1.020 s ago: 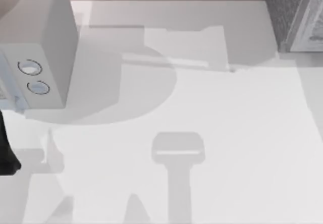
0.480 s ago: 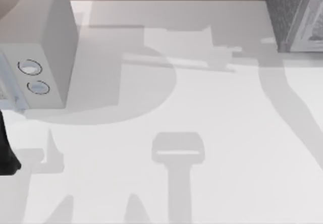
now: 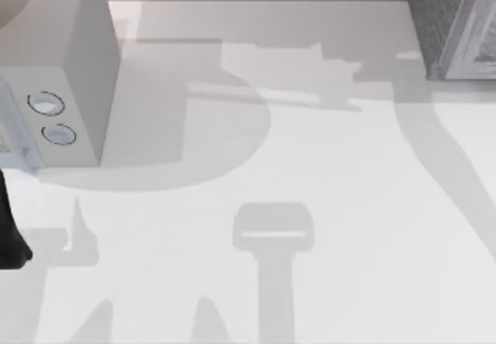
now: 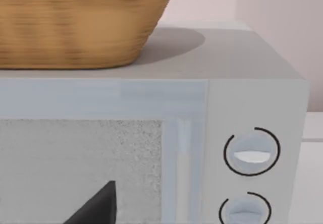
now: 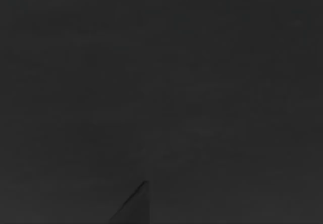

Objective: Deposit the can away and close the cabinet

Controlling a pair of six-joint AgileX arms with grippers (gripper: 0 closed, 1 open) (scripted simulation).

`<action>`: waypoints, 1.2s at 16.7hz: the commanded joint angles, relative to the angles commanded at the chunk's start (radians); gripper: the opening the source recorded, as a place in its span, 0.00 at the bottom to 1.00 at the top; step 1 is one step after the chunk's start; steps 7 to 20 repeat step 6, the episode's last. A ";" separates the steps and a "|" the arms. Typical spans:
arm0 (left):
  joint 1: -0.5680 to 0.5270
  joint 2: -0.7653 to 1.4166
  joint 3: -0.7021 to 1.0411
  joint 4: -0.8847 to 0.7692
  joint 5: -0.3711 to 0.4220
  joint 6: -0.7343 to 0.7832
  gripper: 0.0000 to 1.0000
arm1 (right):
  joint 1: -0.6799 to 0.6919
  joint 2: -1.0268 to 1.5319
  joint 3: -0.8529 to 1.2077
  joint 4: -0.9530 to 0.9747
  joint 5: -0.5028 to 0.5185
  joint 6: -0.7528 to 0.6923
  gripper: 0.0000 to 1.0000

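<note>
Your right arm's shadow just swept across the tabletop [image 3: 349,204] toward the cabinet [image 3: 453,26] (wrist view dark); jaws' state: can't tell.

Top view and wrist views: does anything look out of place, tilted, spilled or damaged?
Nothing stands out. The pale box with two dials sits upright at the table's left, a wicker basket upright on it; the cabinet stands at far right. The right wrist view is dark.

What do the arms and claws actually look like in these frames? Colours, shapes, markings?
Little is visible. In the top view, a black, smooth-edged piece of the left arm sits at the table's left edge, with no markings or cables seen. The left wrist view has a black, pointed, wedge-shaped claw finger. The right wrist view is dark.
</note>
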 joint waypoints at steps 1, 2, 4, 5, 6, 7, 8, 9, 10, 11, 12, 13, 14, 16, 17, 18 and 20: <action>0.000 0.000 0.000 0.000 0.000 0.000 1.00 | -0.010 0.016 0.011 0.005 -0.008 0.000 1.00; 0.000 0.000 0.000 0.000 0.000 0.000 1.00 | -0.019 0.030 0.023 0.010 -0.017 0.000 1.00; 0.000 0.000 0.000 0.000 0.000 0.000 1.00 | -0.037 0.071 0.048 0.021 -0.036 0.000 1.00; 0.000 0.000 0.000 0.000 0.000 0.000 1.00 | -0.049 0.087 0.061 0.027 -0.047 0.000 1.00; 0.000 0.000 0.000 0.000 0.000 0.000 1.00 | -0.054 0.093 0.066 0.030 -0.052 0.001 1.00; 0.000 0.000 0.000 0.000 0.000 0.000 1.00 | -0.054 0.093 0.066 0.030 -0.052 0.001 1.00; 0.000 0.000 0.000 0.000 0.000 0.000 1.00 | -0.054 0.093 0.066 0.030 -0.052 0.001 1.00; 0.000 0.000 0.000 0.000 0.000 0.000 1.00 | -0.054 0.093 0.066 0.030 -0.052 0.001 1.00; 0.000 0.000 0.000 0.000 0.000 0.000 1.00 | -0.054 0.093 0.066 0.030 -0.052 0.001 1.00; 0.000 0.000 0.000 0.000 0.000 0.000 1.00 | -0.054 0.093 0.066 0.030 -0.052 0.001 1.00; 0.000 0.000 0.000 0.000 0.000 0.000 1.00 | -0.054 0.093 0.066 0.030 -0.052 0.001 1.00; 0.000 0.000 0.000 0.000 0.000 0.000 1.00 | -0.054 0.093 0.066 0.030 -0.052 0.001 1.00; 0.000 0.000 0.000 0.000 0.000 0.000 1.00 | -0.054 0.093 0.066 0.030 -0.052 0.001 1.00; 0.000 0.000 0.000 0.000 0.000 0.000 1.00 | -0.054 0.093 0.066 0.030 -0.052 0.001 1.00; 0.000 0.000 0.000 0.000 0.000 0.000 1.00 | -0.054 0.093 0.066 0.030 -0.052 0.001 1.00; 0.000 0.000 0.000 0.000 0.000 0.000 1.00 | -0.054 0.093 0.066 0.030 -0.052 0.001 1.00; 0.000 0.000 0.000 0.000 0.000 0.000 1.00 | -0.054 0.093 0.066 0.030 -0.052 0.001 1.00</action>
